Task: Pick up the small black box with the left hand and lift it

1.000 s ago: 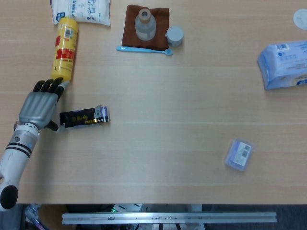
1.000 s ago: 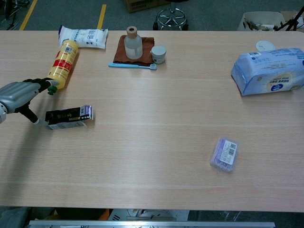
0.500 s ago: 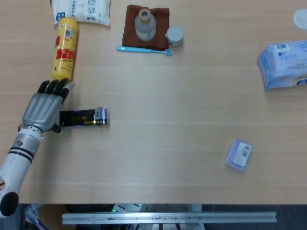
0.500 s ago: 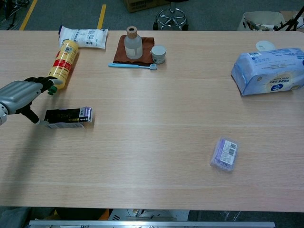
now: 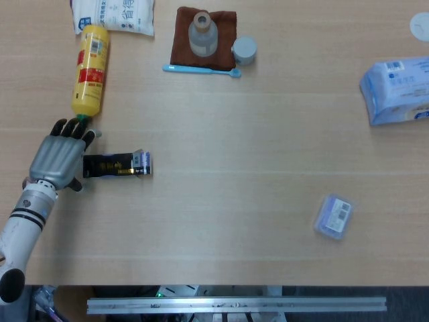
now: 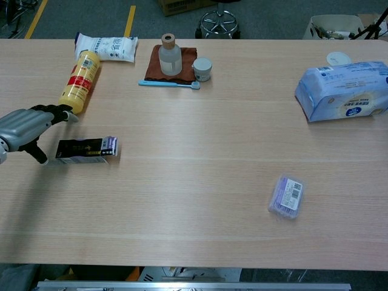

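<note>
- My left hand point(image 5: 57, 155) is grey metal with black fingertips; the fingers are spread apart and hold nothing, with the thumb down beside the left end of the small black box point(image 5: 117, 164).
- I cannot tell whether the thumb really touches the box (in the chest view the hand point(image 6: 25, 127) hangs just left of the box point(image 6: 86, 150)).
- The box lies flat on the pale wood-grain table point(image 5: 255, 134), long and narrow, with gold writing too small to read and a bluish-white right end.
- Just behind the box lies a yellow bottle point(image 5: 90, 70) on its side, round and smooth, with a red label.
- Further behind the box is a white soft bag point(image 5: 112, 15) with blue print that I cannot read.
- Behind and right of the box, a brown cloth point(image 5: 203, 38) carries a clear bottle point(image 5: 202, 33); a grey cup point(image 5: 244, 50) and a blue toothbrush point(image 5: 201, 69) are beside it.
- Far right of the box are a blue tissue pack point(image 5: 397, 89) and a small purple packet point(image 5: 333, 216) with a barcode.
</note>
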Controlling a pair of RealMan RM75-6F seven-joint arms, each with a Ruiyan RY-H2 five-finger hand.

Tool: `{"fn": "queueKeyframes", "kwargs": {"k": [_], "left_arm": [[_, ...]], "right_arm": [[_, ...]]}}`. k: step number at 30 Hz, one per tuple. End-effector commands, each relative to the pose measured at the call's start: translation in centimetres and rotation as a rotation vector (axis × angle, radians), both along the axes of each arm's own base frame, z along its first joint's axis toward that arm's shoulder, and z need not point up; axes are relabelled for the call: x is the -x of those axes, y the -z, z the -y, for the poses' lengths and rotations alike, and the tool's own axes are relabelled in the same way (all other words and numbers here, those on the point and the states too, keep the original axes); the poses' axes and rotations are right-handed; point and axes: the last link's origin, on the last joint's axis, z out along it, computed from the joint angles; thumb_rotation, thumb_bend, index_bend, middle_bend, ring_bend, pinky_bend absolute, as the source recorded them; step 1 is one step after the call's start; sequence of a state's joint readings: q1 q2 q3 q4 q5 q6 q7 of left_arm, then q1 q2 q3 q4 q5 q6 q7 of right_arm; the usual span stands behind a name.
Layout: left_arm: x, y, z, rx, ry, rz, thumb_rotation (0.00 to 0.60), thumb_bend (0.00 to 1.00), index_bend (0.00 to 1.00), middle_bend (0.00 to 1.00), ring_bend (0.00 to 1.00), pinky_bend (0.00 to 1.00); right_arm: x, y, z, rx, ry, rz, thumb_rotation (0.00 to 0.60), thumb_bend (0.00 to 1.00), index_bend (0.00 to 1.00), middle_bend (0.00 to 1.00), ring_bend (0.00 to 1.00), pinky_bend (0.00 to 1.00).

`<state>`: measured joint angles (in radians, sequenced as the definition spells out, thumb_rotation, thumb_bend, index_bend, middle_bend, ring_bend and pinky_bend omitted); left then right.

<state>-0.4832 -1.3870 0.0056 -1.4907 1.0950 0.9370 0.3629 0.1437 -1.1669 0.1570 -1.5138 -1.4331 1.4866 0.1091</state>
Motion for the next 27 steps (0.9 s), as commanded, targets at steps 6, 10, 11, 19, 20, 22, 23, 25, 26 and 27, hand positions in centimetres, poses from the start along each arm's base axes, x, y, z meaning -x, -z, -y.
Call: {"fn": "queueKeyframes", "kwargs": {"k": [6,10,11,19,20,22,23,25,26,27], "left_arm": [[0.95,0.18,-0.86,-0.009,-0.042,-0.015,0.6,0.0,0.29,0.0,0.0,0.05],[1.22,0.12,-0.98,-0.012,-0.053,-0.017,0.6,0.0,0.31,0.0,0.0,0.05],[1.29,0.11,-1.0,-0.012,-0.056,-0.017,0.6,0.0,0.32,0.0,0.0,0.05],[1.31,0.24,-1.01,-0.003,-0.057,-0.01,0.6,0.0,0.35,0.0,0.0,0.05],[1.27,0.28,-1.01,-0.001,-0.054,-0.009,0.6,0.0,0.35,0.0,0.0,0.05],[1.24,0.34,-1.01,0.003,-0.05,-0.009,0.6,0.0,0.34,0.0,0.0,0.05],[1.23,0.38,-1.0,0.007,-0.048,-0.01,0.6,0.0,0.34,0.0,0.0,0.05],[1.22,0.45,-0.97,0.016,-0.044,-0.012,0.6,0.0,0.33,0.0,0.0,0.05],[1.2,0.48,-0.95,0.021,-0.043,-0.011,0.6,0.0,0.33,0.0,0.0,0.05],[1.16,0.49,-0.92,0.027,-0.042,-0.008,0.6,0.0,0.32,0.0,0.0,0.05]], "right_arm": [[0.11,-0.06,-0.24,0.0,0.008,-0.001,0.6,0.42,0.41,0.29,0.24,0.36],[0.15,-0.05,-0.28,0.0,0.011,0.0,0.6,0.42,0.41,0.29,0.24,0.36],[0.16,-0.05,-0.27,-0.001,0.012,-0.001,0.6,0.42,0.41,0.29,0.24,0.36],[0.19,0.01,-0.21,-0.003,0.015,0.0,0.6,0.42,0.41,0.29,0.24,0.36],[0.21,0.01,-0.22,-0.002,0.016,0.001,0.6,0.42,0.41,0.29,0.24,0.36],[0.22,0.0,-0.26,-0.002,0.016,0.001,0.6,0.42,0.41,0.29,0.24,0.36],[0.24,-0.02,-0.28,-0.002,0.017,0.001,0.6,0.42,0.41,0.29,0.24,0.36],[0.26,-0.06,-0.31,-0.001,0.018,0.001,0.6,0.42,0.41,0.29,0.24,0.36],[0.27,-0.08,-0.32,0.0,0.018,0.002,0.6,0.42,0.41,0.28,0.24,0.36],[0.29,-0.1,-0.32,0.001,0.019,0.002,0.6,0.42,0.41,0.28,0.24,0.36]]}}
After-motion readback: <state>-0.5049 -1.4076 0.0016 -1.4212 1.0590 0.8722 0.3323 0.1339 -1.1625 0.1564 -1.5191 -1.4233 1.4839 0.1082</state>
